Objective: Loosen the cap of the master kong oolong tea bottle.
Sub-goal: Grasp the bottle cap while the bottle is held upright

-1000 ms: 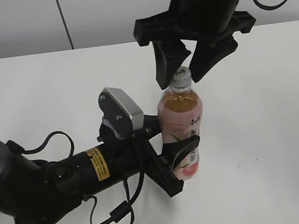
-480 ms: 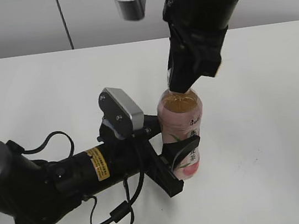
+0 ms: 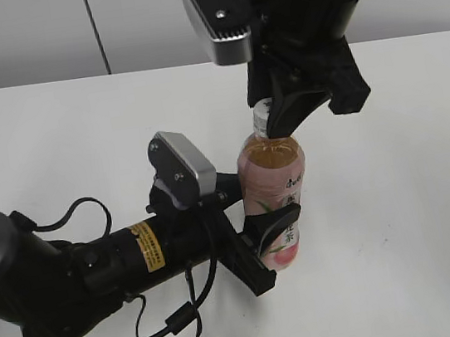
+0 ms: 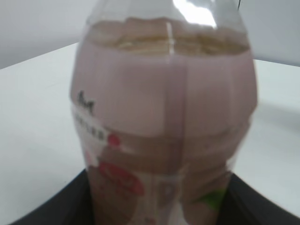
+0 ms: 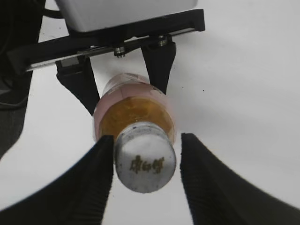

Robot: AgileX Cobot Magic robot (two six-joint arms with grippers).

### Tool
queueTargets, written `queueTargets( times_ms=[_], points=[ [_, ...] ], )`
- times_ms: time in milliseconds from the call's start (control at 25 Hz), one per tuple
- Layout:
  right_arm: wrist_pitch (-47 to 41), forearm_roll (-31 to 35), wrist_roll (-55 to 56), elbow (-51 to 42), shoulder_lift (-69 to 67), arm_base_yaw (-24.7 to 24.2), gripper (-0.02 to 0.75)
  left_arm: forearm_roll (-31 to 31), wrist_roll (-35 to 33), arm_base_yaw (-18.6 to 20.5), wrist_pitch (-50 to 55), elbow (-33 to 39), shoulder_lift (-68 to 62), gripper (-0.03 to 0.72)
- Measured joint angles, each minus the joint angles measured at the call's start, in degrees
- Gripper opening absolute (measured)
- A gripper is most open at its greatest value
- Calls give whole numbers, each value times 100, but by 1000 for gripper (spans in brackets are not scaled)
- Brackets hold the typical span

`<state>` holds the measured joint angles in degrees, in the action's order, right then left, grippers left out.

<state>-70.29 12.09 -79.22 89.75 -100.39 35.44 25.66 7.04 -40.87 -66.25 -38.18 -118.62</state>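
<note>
The master kong oolong tea bottle (image 3: 274,187) stands upright on the white table, amber tea showing above its pink label. My left gripper (image 3: 261,247) is shut on its lower body; the bottle (image 4: 164,117) fills the left wrist view. My right gripper (image 3: 281,123) hangs over the neck, pointing down. In the right wrist view its fingers (image 5: 147,145) straddle the white cap (image 5: 145,157). The left finger touches the cap's side and a gap shows at the right finger. The bottle's shoulder (image 5: 133,110) and my left gripper's fingers (image 5: 122,79) show below. The cap (image 3: 262,116) is partly hidden in the exterior view.
The white table (image 3: 405,193) spreads around the bottle, with a pale wall behind its far edge. My left arm (image 3: 97,270) and its cables lie across the front left of the table.
My right gripper has turned about the bottle's neck, bringing its wrist camera round to the front. The bottle and my left gripper have stayed in place.
</note>
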Motion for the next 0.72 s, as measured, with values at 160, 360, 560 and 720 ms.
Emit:
queueTargets(
  times_ms=[160,360,560,720],
  points=[
    [12,166,766,123,0,0,512,0,5,0,0,0,0,379],
    [18,270,2466,445,0,0,578,0,5,0,0,0,0,379],
    [18,78,6231,797,30,0,580,0,5,0,0,0,0,379],
    [18,-64,8482,831,54,-5,580,0,5,0,0,0,0,379]
  ],
)
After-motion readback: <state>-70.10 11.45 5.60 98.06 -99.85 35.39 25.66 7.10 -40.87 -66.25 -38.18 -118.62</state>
